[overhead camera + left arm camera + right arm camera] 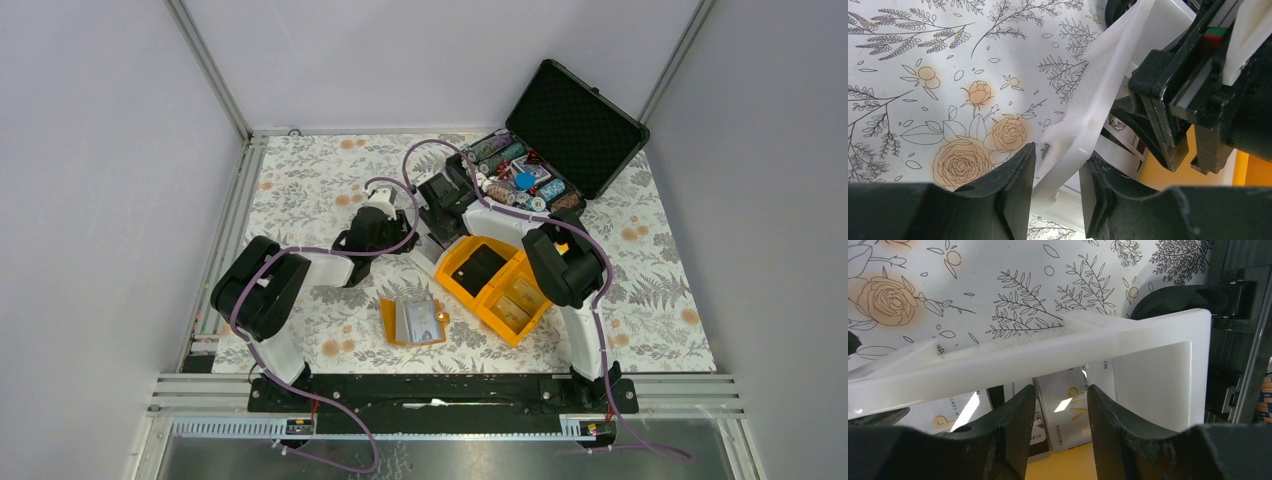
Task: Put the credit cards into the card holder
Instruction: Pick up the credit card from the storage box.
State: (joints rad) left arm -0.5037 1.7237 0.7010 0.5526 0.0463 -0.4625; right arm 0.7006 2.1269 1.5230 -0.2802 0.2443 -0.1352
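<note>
"VIP" (gold) on credit card [1071,416]

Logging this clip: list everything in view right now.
tablecloth: one, white floral, covering the table
black case: one, open, far right
poker chips: many, mixed colours, inside the case
compartment bin: one, orange, centre right
card holder: one, orange, pale pockets, open, near centre
white plastic frame: one, between the claws
credit cards: at least two, pale, gold lettering, beneath the frame
left claw: black, shut on the frame
right claw: black, straddling a card, grip unclear
</note>
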